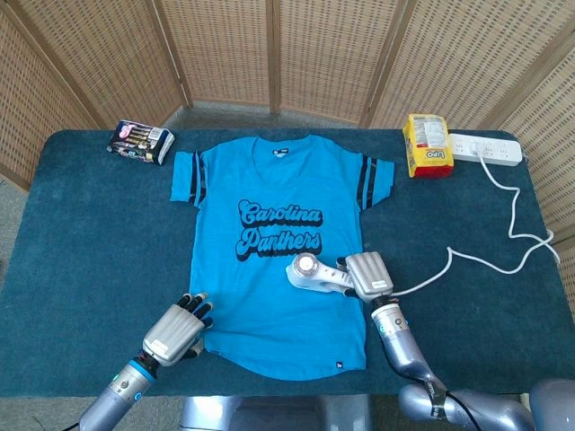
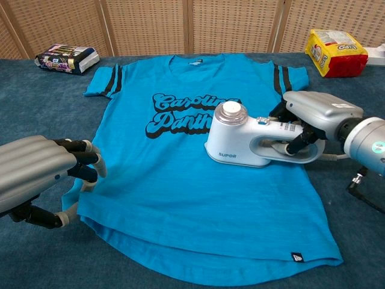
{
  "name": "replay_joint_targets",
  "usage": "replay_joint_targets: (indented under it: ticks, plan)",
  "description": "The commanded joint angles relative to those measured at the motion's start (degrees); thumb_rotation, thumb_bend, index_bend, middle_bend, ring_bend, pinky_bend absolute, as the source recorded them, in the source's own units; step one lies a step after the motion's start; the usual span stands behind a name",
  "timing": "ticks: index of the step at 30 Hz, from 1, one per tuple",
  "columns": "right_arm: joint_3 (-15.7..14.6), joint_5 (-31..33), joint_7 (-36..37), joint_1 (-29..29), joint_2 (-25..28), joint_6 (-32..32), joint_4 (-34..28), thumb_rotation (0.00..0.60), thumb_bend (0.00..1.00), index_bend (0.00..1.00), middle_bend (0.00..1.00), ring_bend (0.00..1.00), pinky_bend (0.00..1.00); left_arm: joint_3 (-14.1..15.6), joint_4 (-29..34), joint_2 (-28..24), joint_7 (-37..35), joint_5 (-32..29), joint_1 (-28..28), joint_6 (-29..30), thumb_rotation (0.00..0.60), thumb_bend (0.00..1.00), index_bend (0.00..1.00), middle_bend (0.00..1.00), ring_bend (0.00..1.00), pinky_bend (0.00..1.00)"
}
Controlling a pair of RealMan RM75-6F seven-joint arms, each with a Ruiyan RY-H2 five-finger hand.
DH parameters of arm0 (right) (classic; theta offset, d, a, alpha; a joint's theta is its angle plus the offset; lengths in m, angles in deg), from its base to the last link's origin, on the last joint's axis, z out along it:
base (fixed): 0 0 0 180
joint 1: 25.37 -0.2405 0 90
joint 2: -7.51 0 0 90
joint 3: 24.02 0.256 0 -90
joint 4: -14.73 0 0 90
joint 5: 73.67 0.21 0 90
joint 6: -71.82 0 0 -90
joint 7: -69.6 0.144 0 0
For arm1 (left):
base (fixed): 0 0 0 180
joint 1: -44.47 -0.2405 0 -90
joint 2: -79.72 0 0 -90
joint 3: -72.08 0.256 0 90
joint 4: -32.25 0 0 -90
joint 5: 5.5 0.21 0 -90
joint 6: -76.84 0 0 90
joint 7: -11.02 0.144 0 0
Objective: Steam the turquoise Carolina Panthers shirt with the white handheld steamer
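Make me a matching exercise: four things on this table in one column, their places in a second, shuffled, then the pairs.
Things:
1. white handheld steamer
2. yellow snack bag
3. left hand
4. white power strip

Places:
A. at the shirt's lower left hem
B. far right of the table, cord plugged in
C. on the turquoise shirt, gripped by the right hand
D. beside the power strip

Pairs: 1-C, 2-D, 3-A, 4-B
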Motion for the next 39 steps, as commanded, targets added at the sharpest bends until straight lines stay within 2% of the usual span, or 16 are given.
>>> replay_joint_targets:
  ticks: [1, 16, 26, 39]
  plan:
    - [0.05, 0.13, -0.06, 0.38, 0.82, -0.53, -0.38, 0.600, 0.31, 0.70, 0.72, 0.75, 0.71, 0.03, -0.08, 0.00, -0.06, 0.03, -0.04, 0.13, 0.389, 0.49, 0.59, 0.29, 0.16, 0.25]
    - [-0.45, -0.19, 2.01, 2.50, 5.10, -1.68, -0.70, 0.600, 0.31, 0.70, 0.72, 0.75, 0.71, 0.08, -0.37, 0.42, 0.37, -0.17, 0.09, 0.02, 0.385, 0.49, 0.58, 0.29, 0.16, 0.25]
    - [0.18, 0.05, 1.19, 0.60, 2.14, 0.10, -0.45, 0.600, 0.31, 0.70, 0.72, 0.75, 0.70, -0.08, -0.39, 0.57, 0.22, -0.69, 0.17, -0.09, 0.391, 0.49, 0.59, 0.29, 0.16, 0.25]
    - [0.92, 1.70, -4.63, -2.66, -3.19, 0.78, -0.51, 0.600, 0.31, 0.70, 0.72, 0.75, 0.69, 0.02, -0.74, 0.30, -1.03, -0.54, 0.22, 0.13, 0.389, 0.49, 0.59, 0.29, 0.16, 0.25]
